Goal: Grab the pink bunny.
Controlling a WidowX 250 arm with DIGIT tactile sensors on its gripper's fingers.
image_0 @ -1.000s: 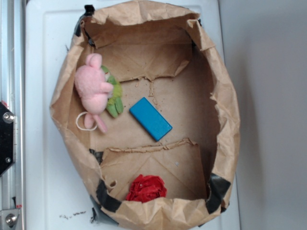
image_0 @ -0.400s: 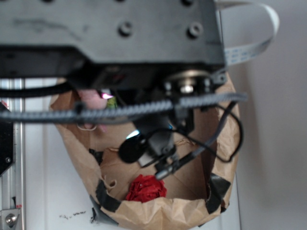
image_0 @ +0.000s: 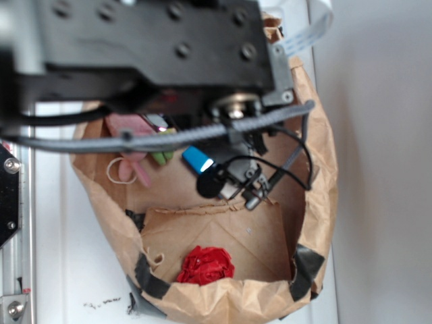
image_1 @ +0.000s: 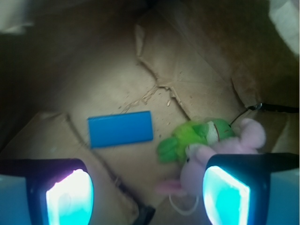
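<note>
The arm point(image_0: 155, 61) hangs over the bag point(image_0: 317, 196), its black bulk blocking the upper left of the exterior view, cables looped beneath it. Down in the wrist view, the gripper point(image_1: 147, 194) is spread wide — two glowing pads at the bottom corners, between them brown paper floor and, just inside the right one, part of the bunny and its cord.

The bunny point(image_1: 220, 154) lies at the right of the wrist view, tucked up against the green toy point(image_1: 187, 140), the two touching. Its lower body is partly hidden behind the right finger point(image_1: 225, 194), and its white cord point(image_1: 183, 206) loops out below. In the exterior view a good part of the bunny point(image_0: 125, 125) shows under the arm, with the cord point(image_0: 120, 171) lying on the paper near the bag's left wall.

So the aim looks off — the open jaws are centred on bare floor between the block point(image_1: 121, 129) and the bunny, not over the plush itself. My read: this is the approach, with the gripper pointing down into the bag and wanting a sideways shift toward the bunny before any descent.

The snag is the neighbour. With the green toy pressed against the pink one, a careless close could catch both, or just the green. The soft plush should squash easily in the jaws. The red wad point(image_0: 206, 264) sits well apart at the near end, out of the way.
</note>
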